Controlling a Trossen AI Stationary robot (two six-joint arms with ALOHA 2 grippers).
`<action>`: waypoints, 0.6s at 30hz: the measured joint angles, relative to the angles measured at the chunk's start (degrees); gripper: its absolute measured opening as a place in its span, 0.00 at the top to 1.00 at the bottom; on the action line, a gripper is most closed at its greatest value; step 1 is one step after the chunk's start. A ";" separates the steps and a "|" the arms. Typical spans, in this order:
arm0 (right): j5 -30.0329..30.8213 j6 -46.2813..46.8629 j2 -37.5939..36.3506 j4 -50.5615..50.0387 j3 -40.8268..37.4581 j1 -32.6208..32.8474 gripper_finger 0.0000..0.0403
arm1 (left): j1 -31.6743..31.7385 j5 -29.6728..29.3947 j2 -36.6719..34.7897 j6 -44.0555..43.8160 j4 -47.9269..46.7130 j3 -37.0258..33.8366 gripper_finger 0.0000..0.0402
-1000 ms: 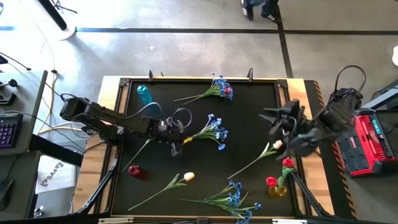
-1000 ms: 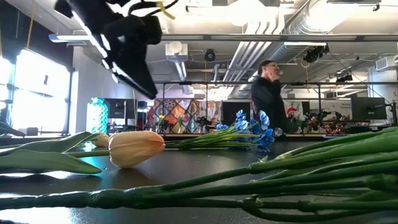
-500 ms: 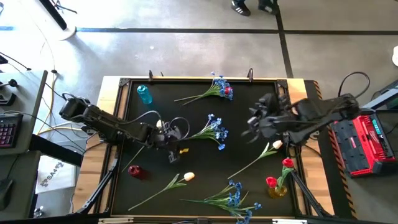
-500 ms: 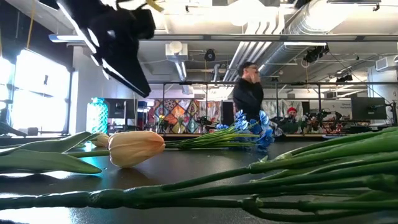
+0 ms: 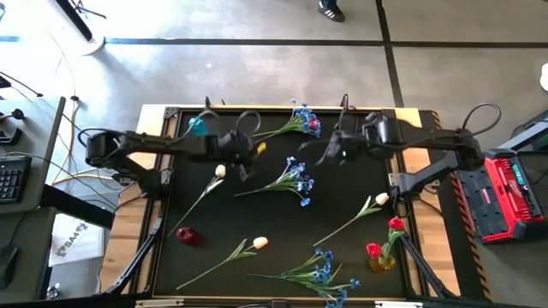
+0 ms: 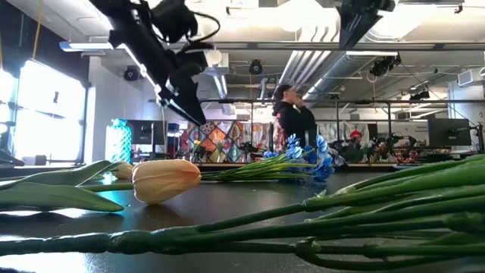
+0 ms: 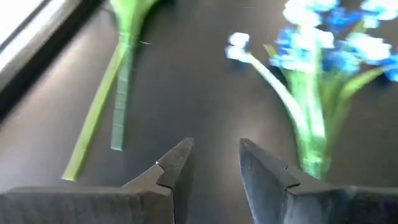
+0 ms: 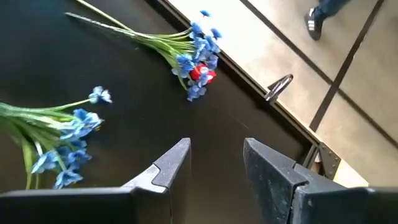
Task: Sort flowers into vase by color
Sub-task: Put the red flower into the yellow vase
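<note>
The flowers lie scattered flat across the dark surface (image 5: pixel 360 175): a blue spray (image 5: pixel 294 180) near the middle, another blue spray (image 5: pixel 300 121) at the far edge, cream tulips (image 5: pixel 257 243) and more blue toward the near side, while two red tulips (image 5: pixel 384 238) already stand in a yellow vase (image 5: pixel 382 261) at the near right corner. The left gripper (image 5: pixel 242 162) hovers just beside the middle spray's stem end, jaws released and empty. The right gripper (image 5: pixel 330 150) hangs over the far part of the surface, jaws likewise parted on nothing. I'd say a fresh pick is being lined up; next, one arm must drop onto a thin stem and close squarely.
</note>
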 joint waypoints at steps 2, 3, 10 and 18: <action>-1.94 -1.01 -0.18 1.19 0.00 -2.29 0.66 | 3.41 1.52 0.00 2.10 0.04 0.00 0.72; -2.95 -1.54 -0.21 1.84 0.00 -3.24 0.66 | 4.99 2.70 0.00 2.99 0.01 0.02 0.72; -9.56 -1.86 -0.16 6.03 0.02 -6.16 0.66 | 11.60 6.43 0.00 5.57 -12.71 8.52 0.72; -8.67 9.83 -0.16 5.66 0.02 -5.65 0.66 | 11.70 9.59 -0.01 7.49 -16.12 18.24 0.65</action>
